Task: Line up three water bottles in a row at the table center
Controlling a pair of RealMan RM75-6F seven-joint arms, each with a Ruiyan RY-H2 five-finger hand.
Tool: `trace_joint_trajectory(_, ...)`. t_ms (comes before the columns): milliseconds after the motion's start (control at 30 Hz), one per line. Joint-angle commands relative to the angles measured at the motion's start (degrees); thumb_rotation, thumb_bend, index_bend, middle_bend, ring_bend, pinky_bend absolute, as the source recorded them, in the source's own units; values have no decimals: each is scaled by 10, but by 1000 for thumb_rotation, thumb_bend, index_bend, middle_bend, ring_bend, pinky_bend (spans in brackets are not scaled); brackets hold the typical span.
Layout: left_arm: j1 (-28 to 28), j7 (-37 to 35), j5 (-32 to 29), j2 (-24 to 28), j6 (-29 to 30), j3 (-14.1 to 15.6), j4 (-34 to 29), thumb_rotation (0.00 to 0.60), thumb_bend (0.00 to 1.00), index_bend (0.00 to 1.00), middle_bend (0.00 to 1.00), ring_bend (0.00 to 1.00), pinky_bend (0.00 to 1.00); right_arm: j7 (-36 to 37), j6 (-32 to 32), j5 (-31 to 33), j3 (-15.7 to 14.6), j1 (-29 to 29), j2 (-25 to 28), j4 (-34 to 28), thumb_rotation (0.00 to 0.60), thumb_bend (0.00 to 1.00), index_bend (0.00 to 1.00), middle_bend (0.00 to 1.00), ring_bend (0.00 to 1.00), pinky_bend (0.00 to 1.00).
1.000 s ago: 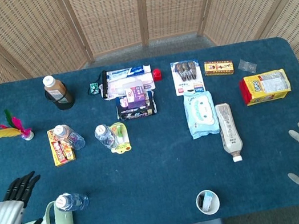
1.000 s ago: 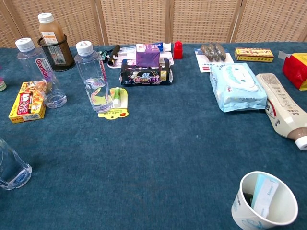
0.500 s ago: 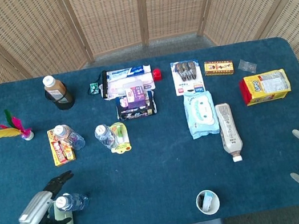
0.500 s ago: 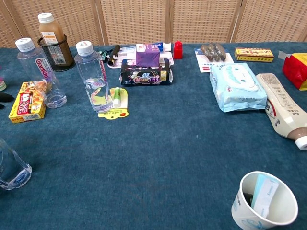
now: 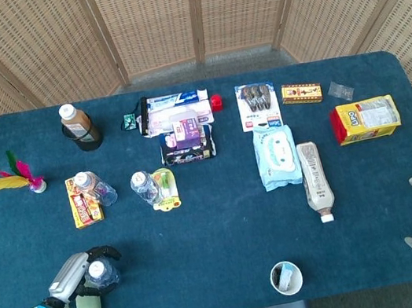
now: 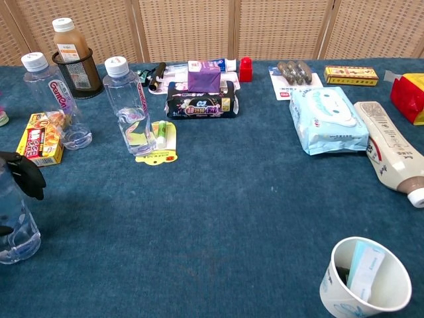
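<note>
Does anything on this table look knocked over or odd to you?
One thing: the beige bottle right of centre lies on its side, cap toward the near edge, while the three water bottles and the brown drink bottle stand upright. The paper cup near the front has a packet tucked inside it. Nothing looks spilled.

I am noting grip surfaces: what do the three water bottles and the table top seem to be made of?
The three water bottles look like thin clear glossy plastic: the table shows through them, and the caps are white. The table top looks like matte dark blue felt or cloth, with no shine; the exact fabric is unclear.
</note>
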Motion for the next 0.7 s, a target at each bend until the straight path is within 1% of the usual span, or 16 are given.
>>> trace_joint_trajectory(33, 5, -2, -5, -7, 18, -7, -1, 600, 258, 370, 420, 354, 455, 3, 0, -1, -1, 0, 1, 1, 600, 0, 134, 26, 0, 0)
trace_joint_trajectory(200, 1, -9, -2, -9, 35, -14, -9, 600, 253, 371, 420, 354, 455, 3, 0, -3, -2, 0, 1, 1, 600, 0, 138, 27, 0, 0)
trace_joint_trajectory(400, -20, -14, -3, -12, 40, -37, -35, 600, 253, 371, 420, 355, 454, 2, -1, -4, -3, 0, 1, 0, 600, 0, 144, 27, 0, 0)
trace_joint_trajectory(500, -41, -7, -2, -19, 36, -58, -49, 600, 253, 373, 420, 355, 447, 0, -3, -4, -4, 1, 1, 0, 600, 0, 146, 27, 0, 0)
trace_joint_trajectory(700, -90, 8, -12, -52, 14, -105, -59, 600, 243, 376, 420, 355, 436, 0, -6, -2, -3, 2, 1, -1, 600, 0, 147, 26, 0, 0)
